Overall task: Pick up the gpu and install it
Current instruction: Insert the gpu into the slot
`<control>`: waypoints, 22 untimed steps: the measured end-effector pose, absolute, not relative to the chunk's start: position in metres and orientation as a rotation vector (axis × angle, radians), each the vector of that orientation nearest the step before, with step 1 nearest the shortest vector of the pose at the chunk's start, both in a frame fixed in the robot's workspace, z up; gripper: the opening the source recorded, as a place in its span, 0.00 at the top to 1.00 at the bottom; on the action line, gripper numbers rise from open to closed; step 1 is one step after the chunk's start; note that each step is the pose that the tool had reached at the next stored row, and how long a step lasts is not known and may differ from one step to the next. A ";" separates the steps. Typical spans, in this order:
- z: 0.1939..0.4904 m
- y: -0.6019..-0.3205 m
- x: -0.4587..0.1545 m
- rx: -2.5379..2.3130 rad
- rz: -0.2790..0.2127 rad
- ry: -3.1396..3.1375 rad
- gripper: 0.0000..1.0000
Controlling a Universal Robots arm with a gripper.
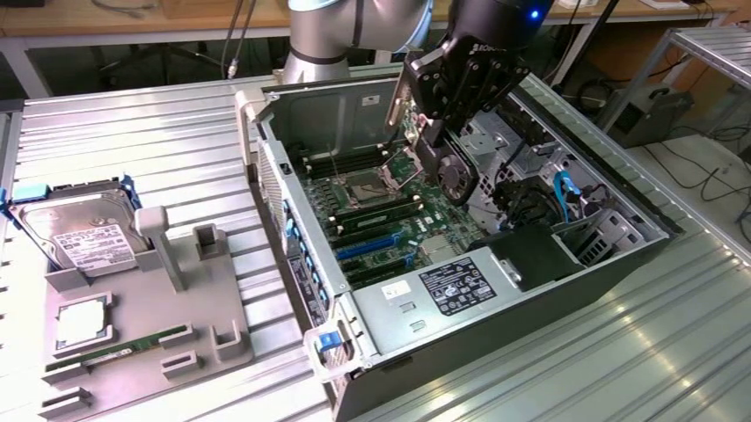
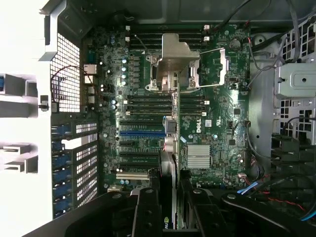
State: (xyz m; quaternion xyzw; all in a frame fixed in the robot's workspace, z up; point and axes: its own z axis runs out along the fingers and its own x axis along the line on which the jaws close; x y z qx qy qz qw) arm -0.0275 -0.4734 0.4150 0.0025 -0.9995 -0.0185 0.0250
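- Gripper point(image 1: 437, 145), black, two-fingered, on the arm's wrist: jaws partly closed, clamped on the gpu from both flat sides.
- Gpu point(image 1: 455, 180), slim flat black expansion card with a round fan face: hangs edge-down from the fingers point(image 2: 146, 212) inside the case, above the board and apparently not touching it. In the wrist view it appears edge-on point(image 2: 169, 153).
- Open black tower computer case point(image 1: 610, 264), lying on its side on the ribbed metal table point(image 1: 141, 141).
- Green motherboard point(image 2: 212, 128) with a silver processor socket frame point(image 2: 173, 59), a finned silver heatsink point(image 2: 199, 155) and a long blue expansion slot point(image 2: 143, 133).
- Perforated rear slot frame point(image 2: 86, 148), at the slot ends.
- Blue and black cables point(image 1: 561, 198), loose beside the board.
- Grey parts holder point(image 1: 176, 290) carrying a silver labelled hard drive point(image 1: 88, 242) and a narrow green memory stick point(image 1: 118, 347), well apart from the case.
- Hazard, judged: card edge not in line with a slot; pressing down would stress the contacts or board.
- Hazard, judged: bracket end catching the rear frame, tilting the card.
- Hazard, judged: card pivoting in a narrow pinch, or snagging cables.
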 end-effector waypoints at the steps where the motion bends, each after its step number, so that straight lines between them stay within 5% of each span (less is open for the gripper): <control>1: 0.415 -0.473 -0.028 0.008 -0.057 -3.091 0.74; 22: 0.411 -0.473 -0.027 0.669 -0.040 -3.012 0.74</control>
